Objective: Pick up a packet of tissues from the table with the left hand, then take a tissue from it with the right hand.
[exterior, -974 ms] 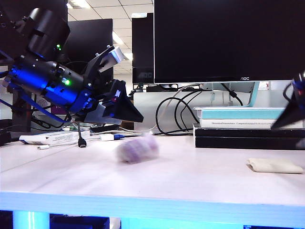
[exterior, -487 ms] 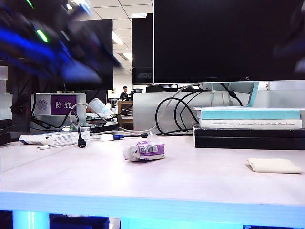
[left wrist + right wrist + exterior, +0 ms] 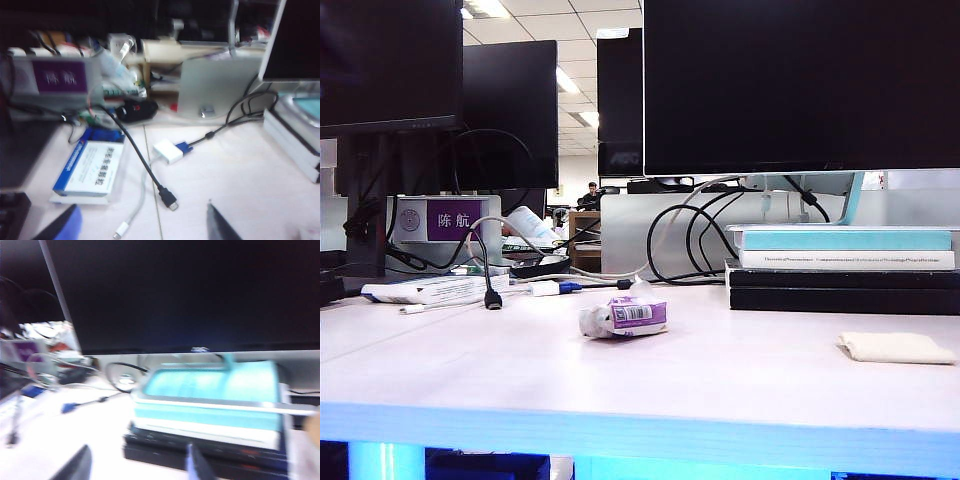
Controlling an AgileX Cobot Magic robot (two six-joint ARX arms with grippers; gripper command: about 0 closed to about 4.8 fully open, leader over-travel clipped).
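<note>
Seemingly task done: packet (image 3: 623,318) & tissue (image 3: 897,347) lie apart on table (image 3: 720,380); left gripper (image 3: 142,227) and right gripper (image 3: 137,465) spread, both empty, up off the table.

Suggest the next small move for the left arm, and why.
Probably keep the left gripper still, up and clear of the packet of tissues. The packet lies on the table, untouched, with no arm in the exterior view. The left wrist view shows separated fingertips and only cables and a box beyond them. The right gripper, empty, faces the stacked books; the tissue lies apart.
</note>
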